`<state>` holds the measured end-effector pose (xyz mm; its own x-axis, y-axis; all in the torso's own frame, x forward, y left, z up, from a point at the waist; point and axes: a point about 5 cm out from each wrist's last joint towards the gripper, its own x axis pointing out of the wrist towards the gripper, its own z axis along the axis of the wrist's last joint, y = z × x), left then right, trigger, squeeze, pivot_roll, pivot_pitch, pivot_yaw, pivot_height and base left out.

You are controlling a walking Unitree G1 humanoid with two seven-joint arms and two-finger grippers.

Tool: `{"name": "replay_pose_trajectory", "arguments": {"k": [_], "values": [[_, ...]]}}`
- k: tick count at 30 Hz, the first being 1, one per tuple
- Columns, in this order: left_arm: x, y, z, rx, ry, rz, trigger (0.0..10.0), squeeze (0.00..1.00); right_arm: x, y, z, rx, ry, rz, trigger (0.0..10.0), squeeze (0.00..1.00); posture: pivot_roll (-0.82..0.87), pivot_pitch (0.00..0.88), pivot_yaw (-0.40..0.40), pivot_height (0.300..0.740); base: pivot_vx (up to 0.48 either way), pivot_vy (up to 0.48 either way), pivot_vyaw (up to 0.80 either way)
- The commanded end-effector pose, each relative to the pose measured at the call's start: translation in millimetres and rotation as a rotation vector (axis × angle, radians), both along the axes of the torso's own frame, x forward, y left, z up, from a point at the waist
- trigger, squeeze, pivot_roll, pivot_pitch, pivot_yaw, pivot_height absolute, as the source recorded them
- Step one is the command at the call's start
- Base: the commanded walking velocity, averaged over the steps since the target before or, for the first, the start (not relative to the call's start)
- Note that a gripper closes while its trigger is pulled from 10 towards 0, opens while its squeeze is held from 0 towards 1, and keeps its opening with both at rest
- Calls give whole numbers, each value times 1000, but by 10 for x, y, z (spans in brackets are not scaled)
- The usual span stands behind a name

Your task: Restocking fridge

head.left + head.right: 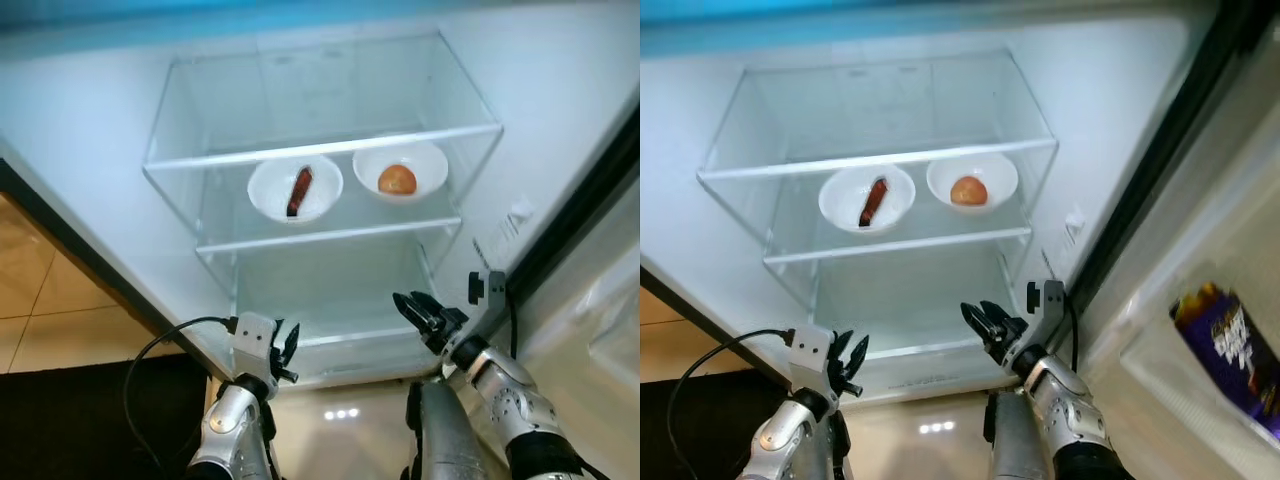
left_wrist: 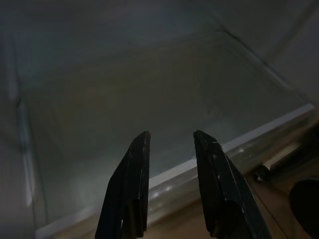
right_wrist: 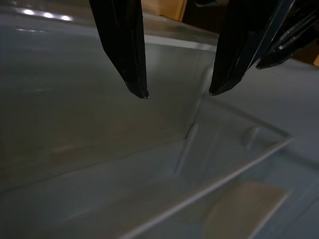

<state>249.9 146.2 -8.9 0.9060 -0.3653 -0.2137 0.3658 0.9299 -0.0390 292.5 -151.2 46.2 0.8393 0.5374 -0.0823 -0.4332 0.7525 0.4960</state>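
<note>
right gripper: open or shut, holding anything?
Open, empty. In the right wrist view the right gripper has its two black fingers well apart with only the fridge's glass shelf seen between them.

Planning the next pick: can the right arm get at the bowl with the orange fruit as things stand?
Probably yes. The right tool is open and empty, low at the fridge front, and the bowl sits on the shelf above it, near the shelf's front edge, with nothing standing between them. It would have to rise over that edge.
</note>
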Motion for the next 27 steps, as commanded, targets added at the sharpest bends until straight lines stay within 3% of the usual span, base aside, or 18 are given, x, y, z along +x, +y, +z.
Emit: {"name": "replay_pose_trajectory", "arguments": {"k": [1, 14, 27], "values": [[-102, -25, -136, 12, 96, -28, 10000, 0, -38, -15, -104, -27, 37, -15, 10000, 0, -10, 111, 22, 615, 0, 0, 0], [-242, -29, -308, 60, 225, -75, 10000, 0, -245, -128, -390, -15, 138, -31, 10000, 0, -14, 104, 27, 615, 0, 0, 0], [-340, 4, -407, 98, 292, -67, 10000, 0, -409, -179, -602, -52, 212, -15, 10000, 0, -16, 97, 25, 670, 0, 0, 0]]}}
